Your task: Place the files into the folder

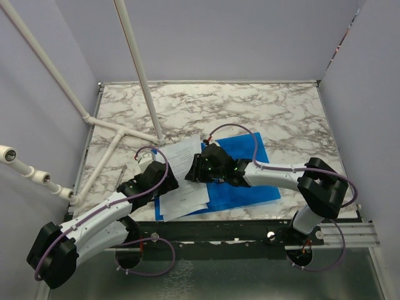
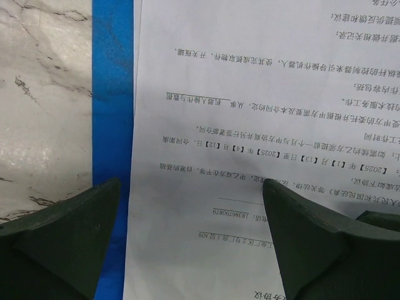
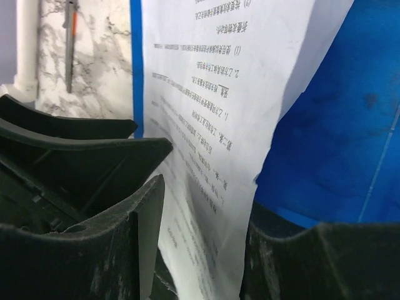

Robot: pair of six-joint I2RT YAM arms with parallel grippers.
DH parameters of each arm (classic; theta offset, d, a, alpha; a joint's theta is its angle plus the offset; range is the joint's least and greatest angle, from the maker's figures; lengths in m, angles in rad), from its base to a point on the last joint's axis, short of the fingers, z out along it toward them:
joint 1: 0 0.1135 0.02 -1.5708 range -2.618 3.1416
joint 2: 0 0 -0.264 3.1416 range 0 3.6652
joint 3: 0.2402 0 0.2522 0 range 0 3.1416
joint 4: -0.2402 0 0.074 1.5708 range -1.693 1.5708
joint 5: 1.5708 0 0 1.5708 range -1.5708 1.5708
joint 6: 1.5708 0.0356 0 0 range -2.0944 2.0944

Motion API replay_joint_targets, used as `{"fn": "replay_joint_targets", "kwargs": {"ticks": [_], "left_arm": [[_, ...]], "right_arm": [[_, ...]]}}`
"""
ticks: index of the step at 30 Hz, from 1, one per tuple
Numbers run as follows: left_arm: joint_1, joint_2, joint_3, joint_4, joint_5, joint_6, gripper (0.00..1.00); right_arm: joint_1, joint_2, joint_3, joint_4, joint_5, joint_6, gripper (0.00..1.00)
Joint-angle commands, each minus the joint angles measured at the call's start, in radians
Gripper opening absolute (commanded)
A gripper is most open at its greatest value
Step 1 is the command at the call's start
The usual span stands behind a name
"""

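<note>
The blue folder (image 1: pixel 253 178) lies flat on the marble table, near its front edge. The white printed files (image 1: pixel 184 181) lie over the folder's left part and leave a strip bare along its left edge. My left gripper (image 1: pixel 161 177) hovers over the files' left side, wide open. In the left wrist view its fingers (image 2: pixel 69 240) straddle the sheet (image 2: pixel 250 125) and a strip of folder (image 2: pixel 112 94). My right gripper (image 1: pixel 194 170) reaches in from the right. Its jaws stand apart with a raised sheet edge (image 3: pixel 219 94) loose between them, and the folder (image 3: pixel 337 125) lies behind.
A white pipe frame (image 1: pixel 119 134) and a slanted white pole (image 1: pixel 140 69) stand on the table's left half. A thin tool with an orange band (image 3: pixel 70 44) lies by the pipe. Lilac walls enclose the marble table (image 1: pixel 262 106) on three sides.
</note>
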Motion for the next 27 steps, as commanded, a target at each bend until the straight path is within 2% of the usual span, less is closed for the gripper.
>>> {"fn": "replay_joint_targets", "kwargs": {"ticks": [1,9,14,19,27], "left_arm": [[0.003,0.004,-0.013,0.023,0.017,-0.003,0.96],[0.002,0.009,-0.017,0.026,0.016,0.000,0.95],[0.002,0.009,-0.020,0.028,0.019,0.002,0.95],[0.003,0.008,-0.018,0.029,0.024,0.004,0.95],[0.003,0.004,-0.020,0.041,0.042,0.011,0.95]], "right_arm": [[0.009,-0.038,0.027,-0.095,0.073,-0.040,0.47],[0.014,-0.065,0.049,-0.136,0.113,-0.066,0.42],[0.015,-0.066,0.040,-0.110,0.103,-0.061,0.30],[0.017,-0.040,0.036,-0.056,0.047,-0.050,0.23],[0.017,-0.004,0.038,0.023,-0.036,-0.038,0.23]]}}
